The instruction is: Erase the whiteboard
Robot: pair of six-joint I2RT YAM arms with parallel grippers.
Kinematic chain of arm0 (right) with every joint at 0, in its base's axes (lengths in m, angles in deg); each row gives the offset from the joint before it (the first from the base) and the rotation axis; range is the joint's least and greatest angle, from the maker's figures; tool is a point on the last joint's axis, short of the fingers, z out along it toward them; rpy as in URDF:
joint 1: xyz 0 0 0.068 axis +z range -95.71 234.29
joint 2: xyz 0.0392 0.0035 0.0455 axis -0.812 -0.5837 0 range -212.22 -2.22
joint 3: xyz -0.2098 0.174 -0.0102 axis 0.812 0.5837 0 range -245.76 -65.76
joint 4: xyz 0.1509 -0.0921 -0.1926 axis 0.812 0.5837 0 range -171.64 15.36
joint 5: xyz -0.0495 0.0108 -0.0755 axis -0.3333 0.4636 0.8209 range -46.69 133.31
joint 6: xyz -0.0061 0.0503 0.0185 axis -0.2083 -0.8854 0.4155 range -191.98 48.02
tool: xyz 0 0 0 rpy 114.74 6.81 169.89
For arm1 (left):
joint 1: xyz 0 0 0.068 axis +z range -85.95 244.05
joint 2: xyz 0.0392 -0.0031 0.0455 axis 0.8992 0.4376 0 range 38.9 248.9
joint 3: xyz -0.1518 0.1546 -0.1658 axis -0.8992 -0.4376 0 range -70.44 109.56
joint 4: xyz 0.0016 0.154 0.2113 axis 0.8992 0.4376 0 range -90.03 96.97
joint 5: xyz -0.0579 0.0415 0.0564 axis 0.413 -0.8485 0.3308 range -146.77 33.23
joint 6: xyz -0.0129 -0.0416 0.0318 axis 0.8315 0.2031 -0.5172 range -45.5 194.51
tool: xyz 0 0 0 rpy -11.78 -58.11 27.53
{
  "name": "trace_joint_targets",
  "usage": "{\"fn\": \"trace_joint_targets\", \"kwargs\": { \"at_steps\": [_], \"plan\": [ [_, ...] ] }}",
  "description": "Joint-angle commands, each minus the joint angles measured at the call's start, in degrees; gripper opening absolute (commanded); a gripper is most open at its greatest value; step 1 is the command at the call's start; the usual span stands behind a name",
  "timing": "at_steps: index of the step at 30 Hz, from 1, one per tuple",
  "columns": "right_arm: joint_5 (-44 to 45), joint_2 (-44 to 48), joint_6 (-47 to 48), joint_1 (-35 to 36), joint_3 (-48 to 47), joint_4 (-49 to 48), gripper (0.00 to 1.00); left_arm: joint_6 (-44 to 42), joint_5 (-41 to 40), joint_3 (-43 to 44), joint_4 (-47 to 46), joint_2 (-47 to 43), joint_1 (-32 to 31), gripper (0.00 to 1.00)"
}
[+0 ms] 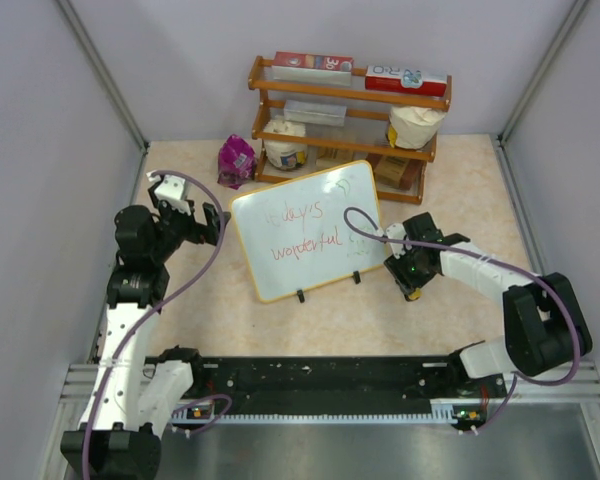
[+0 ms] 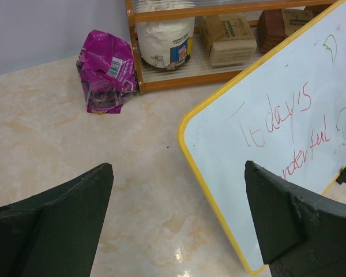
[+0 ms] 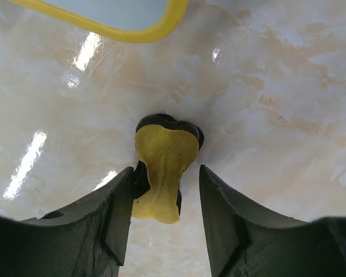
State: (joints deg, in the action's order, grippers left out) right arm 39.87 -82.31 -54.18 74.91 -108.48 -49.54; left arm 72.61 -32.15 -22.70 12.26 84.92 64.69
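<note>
The whiteboard [image 1: 305, 235] stands tilted on two small black feet at mid-table, with red handwriting and faint green marks on it. Its yellow frame shows in the left wrist view [image 2: 288, 115] and as one corner in the right wrist view [image 3: 121, 11]. A yellow eraser with a black underside [image 3: 164, 156] lies on the table just right of the board [image 1: 414, 292]. My right gripper [image 3: 166, 172] is low over it, fingers on either side: the left finger touches it, the right stands a little off. My left gripper [image 2: 179, 167] hangs wide open and empty by the board's left edge [image 1: 218, 222].
A wooden shelf rack [image 1: 350, 110] with jars, boxes and packets stands behind the board. A crumpled purple bag [image 1: 236, 160] lies at its left end [image 2: 105, 72]. Grey walls close in the table on three sides.
</note>
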Motion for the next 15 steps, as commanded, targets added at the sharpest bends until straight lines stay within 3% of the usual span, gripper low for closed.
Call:
{"fn": "trace_joint_targets", "kwargs": {
  "at_steps": [1, 5, 15],
  "plan": [
    [0.7, -0.7, -0.1, 0.7, 0.1, -1.7, 0.47, -0.7, 0.1, -1.0, -3.8, -0.1, 0.0, 0.99],
    [0.5, -1.1, -0.1, 0.7, 0.2, -1.6, 0.43, -0.9, -0.3, -1.3, -4.2, -0.1, -0.1, 0.99],
    [0.1, 3.8, -1.3, 0.7, -2.7, 0.2, 0.11, -2.2, -1.0, -1.2, -5.4, 2.0, 0.4, 0.99]
  ]
}}
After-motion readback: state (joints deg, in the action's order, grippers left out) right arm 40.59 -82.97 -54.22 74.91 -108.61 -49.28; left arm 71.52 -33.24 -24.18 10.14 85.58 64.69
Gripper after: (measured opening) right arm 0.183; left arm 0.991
